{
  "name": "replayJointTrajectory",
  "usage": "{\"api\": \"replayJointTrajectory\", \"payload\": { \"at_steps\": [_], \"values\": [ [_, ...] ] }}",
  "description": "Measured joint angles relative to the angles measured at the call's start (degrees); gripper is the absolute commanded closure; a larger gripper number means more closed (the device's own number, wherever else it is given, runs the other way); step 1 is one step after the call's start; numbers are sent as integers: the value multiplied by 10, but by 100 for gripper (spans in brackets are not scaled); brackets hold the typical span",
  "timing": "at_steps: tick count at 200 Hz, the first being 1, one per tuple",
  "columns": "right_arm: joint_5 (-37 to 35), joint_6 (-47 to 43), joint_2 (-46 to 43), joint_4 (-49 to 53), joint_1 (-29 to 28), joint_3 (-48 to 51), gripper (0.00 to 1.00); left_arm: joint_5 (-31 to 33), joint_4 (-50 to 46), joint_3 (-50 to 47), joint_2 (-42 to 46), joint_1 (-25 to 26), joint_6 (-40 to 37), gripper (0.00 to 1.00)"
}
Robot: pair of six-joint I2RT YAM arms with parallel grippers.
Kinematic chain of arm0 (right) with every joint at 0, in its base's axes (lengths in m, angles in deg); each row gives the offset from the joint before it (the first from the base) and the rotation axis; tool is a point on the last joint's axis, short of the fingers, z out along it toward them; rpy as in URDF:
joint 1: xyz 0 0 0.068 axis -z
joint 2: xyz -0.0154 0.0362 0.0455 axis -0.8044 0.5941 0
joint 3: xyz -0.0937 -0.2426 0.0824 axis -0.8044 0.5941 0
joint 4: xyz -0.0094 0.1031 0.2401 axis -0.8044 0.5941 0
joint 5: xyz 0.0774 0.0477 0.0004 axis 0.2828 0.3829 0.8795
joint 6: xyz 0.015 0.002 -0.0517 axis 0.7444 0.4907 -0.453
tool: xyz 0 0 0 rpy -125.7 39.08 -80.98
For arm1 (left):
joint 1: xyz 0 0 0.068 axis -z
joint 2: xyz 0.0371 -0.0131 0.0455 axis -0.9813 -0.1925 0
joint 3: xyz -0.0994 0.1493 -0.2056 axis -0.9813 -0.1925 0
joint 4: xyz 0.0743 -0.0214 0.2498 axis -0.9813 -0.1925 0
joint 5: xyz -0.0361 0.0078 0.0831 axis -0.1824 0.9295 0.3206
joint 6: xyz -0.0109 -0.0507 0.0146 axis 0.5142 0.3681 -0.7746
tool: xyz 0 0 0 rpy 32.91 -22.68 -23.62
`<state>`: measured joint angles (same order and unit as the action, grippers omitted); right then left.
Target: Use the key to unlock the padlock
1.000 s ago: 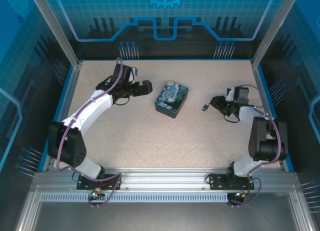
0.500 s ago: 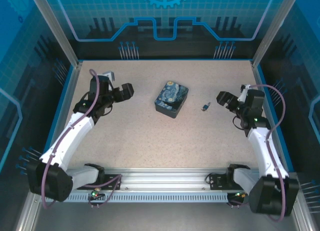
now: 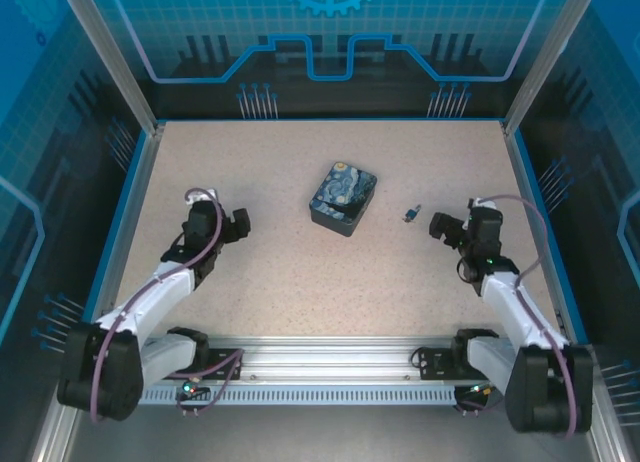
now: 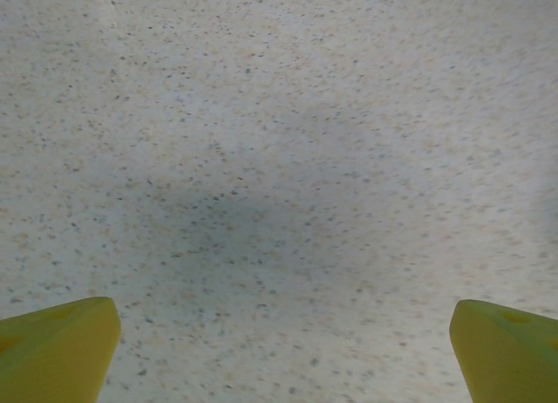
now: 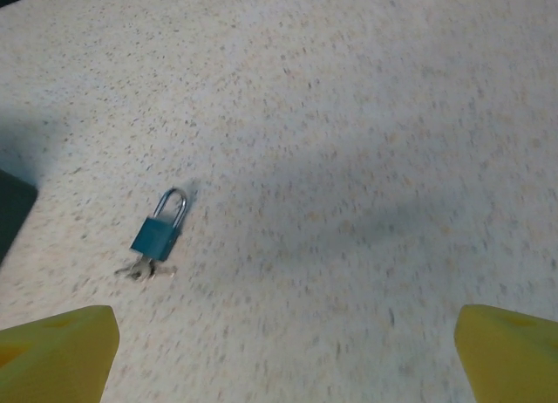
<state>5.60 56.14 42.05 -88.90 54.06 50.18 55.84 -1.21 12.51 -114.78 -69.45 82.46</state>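
Unlocking looks undone: padlock (image 5: pixel 159 231) lies flat on table (image 3: pixel 300 272) between box (image 3: pixel 343 197) and right fingers (image 5: pixel 57 351), key (image 5: pixel 139 269) at its base, shackle seemingly seated; left fingers (image 4: pixel 61 346) and right fingers both spread wide, holding nothing.

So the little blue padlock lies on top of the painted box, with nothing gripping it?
No: the padlock lies on the table beside the painted box, as the top view shows. Nothing is gripping it.
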Motion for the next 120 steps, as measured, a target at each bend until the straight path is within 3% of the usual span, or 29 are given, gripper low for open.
{"api": "replayJointTrajectory", "payload": {
  "at_steps": [50, 92, 120],
  "values": [
    [-66, -94, 160, -212, -45, 12, 0, 24, 175, -32, -90, -2, -92, 1],
    [-43, -159, 246, -357, -62, 18, 0, -17, 302, -68, -145, -7, -151, 1],
    [-24, -162, 252, -395, -46, 39, 0, -52, 376, -71, -165, -10, -178, 1]
  ]
}}
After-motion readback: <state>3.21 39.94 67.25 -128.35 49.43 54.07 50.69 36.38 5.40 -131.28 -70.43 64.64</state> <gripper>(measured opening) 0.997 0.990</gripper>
